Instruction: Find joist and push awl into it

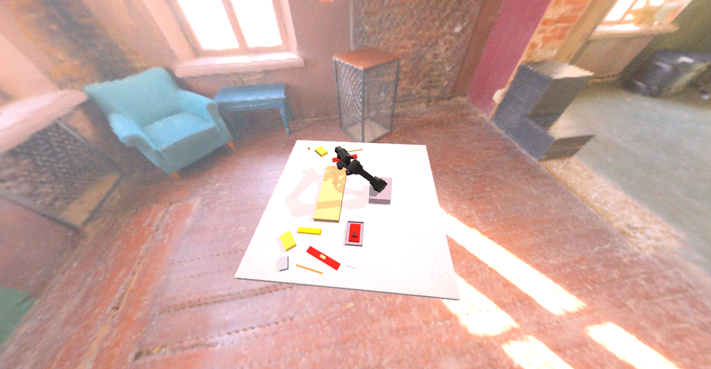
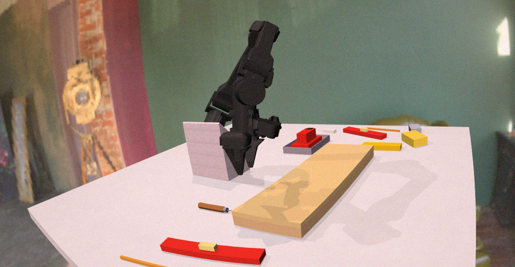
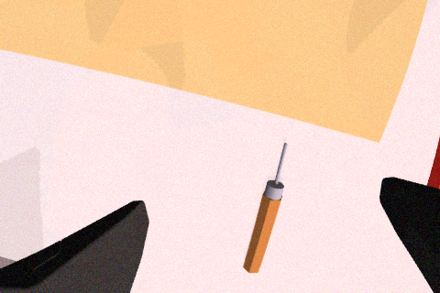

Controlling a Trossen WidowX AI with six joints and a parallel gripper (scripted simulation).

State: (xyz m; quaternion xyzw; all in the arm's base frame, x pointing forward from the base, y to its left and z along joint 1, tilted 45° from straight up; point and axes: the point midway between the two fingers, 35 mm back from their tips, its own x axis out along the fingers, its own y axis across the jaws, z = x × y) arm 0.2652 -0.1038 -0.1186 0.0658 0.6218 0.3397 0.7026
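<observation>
The black two-fingered gripper (image 2: 246, 171) (image 3: 266, 203) is spread open, holding nothing, apparently above the orange-handled metal-tipped awl (image 2: 212, 207) (image 3: 266, 226). The red block-shaped stud finder (image 1: 354, 232) (image 2: 305, 138) sits in the shallow grey tray (image 1: 346, 242) (image 2: 297, 150).

Stud finder (image 1: 354, 232) (image 2: 305, 138) in tray (image 1: 346, 243) (image 2: 297, 150), awl (image 2: 212, 207) (image 3: 266, 224) beside panel (image 1: 327, 195) (image 2: 305, 182) (image 3: 229, 46) (near its end)

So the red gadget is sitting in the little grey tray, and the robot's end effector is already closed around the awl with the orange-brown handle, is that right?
Not quite: the end effector is open, with nothing between its fingers, and the awl lies on the table, as the wrist view shows. The red gadget is indeed in the grey tray.
</observation>
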